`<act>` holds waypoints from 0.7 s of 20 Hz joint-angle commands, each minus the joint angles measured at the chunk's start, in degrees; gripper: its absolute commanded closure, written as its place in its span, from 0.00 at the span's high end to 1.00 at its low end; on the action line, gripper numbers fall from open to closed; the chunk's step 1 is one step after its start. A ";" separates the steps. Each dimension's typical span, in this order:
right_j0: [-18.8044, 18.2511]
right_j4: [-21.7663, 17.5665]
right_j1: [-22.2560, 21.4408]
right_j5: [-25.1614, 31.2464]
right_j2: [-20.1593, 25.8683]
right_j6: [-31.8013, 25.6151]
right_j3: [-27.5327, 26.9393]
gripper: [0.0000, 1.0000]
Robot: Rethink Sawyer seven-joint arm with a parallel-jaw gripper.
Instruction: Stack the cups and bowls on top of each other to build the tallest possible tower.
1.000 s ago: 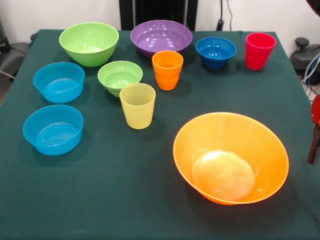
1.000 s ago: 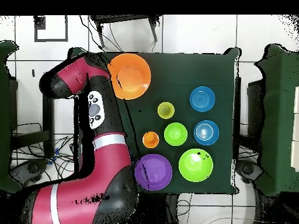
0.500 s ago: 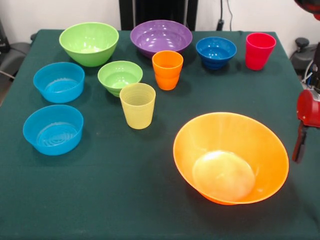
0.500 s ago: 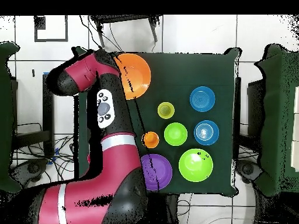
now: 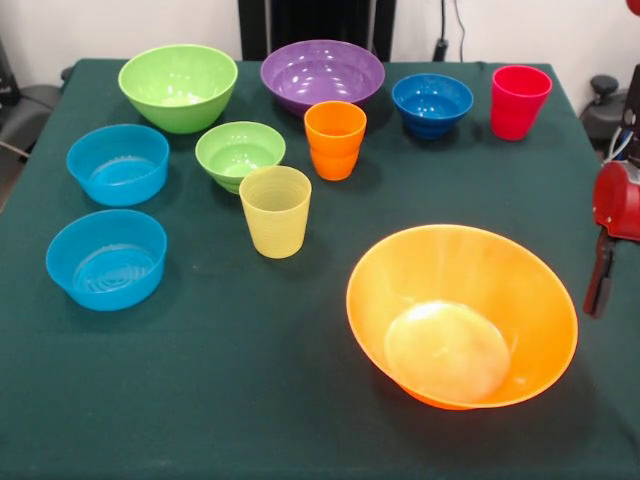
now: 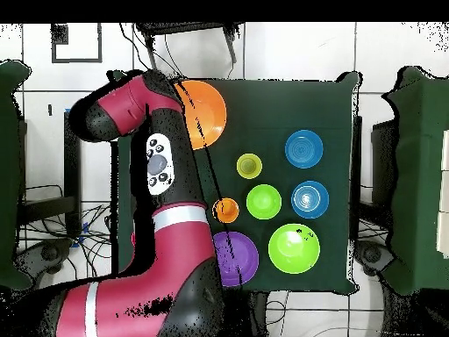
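While nothing is stacked yet, every piece stands apart and mouth-up on the dark green cloth-covered desk [image 5: 250, 400]. Seen from the front, the huge orange plastic bowl [image 5: 462, 315] sits nearest the camera at the right, upright on its base. Along the far row stand the large lime-green plastic bowl [image 5: 178, 87], the large purple plastic bowl [image 5: 322, 74], the small dark blue plastic bowl [image 5: 432, 104] and the red ribbed plastic tumbler [image 5: 519, 101] at the far right. Just in front of the purple bowl is the orange ribbed plastic tumbler [image 5: 335, 139], with the small green plastic bowl [image 5: 240, 154] beside it on the left. The translucent yellow ribbed tumbler [image 5: 275, 210] stands nearer the camera, just in front of the small green bowl. Two light blue plastic bowls sit at the left edge, one farther [image 5: 118, 163] and one nearer [image 5: 106, 258].

The red and black robot arm [image 6: 158, 219] reaches along the side of the desk in the overhead view, its upper part covering one edge of the huge orange bowl and of the purple bowl. In the front view a red and black part of the arm [image 5: 612, 225] hangs at the right edge, beside the huge orange bowl and clear of it. Whether the end effector is spread or pressed together cannot be told.
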 commanded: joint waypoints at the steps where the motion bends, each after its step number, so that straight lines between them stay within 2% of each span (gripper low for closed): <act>1: 0.85 -5.88 2.77 7.30 1.01 -19.05 0.58 1.00; 4: 2.46 -7.83 3.50 6.73 -0.75 -19.00 -0.27 1.00; 8: 5.57 -11.71 3.69 6.69 -5.47 -17.25 -1.34 1.00; 11: 5.05 -11.66 3.31 5.78 -5.51 -18.00 0.08 1.00; 14: 5.34 -11.36 2.71 2.94 -6.55 -13.73 4.07 1.00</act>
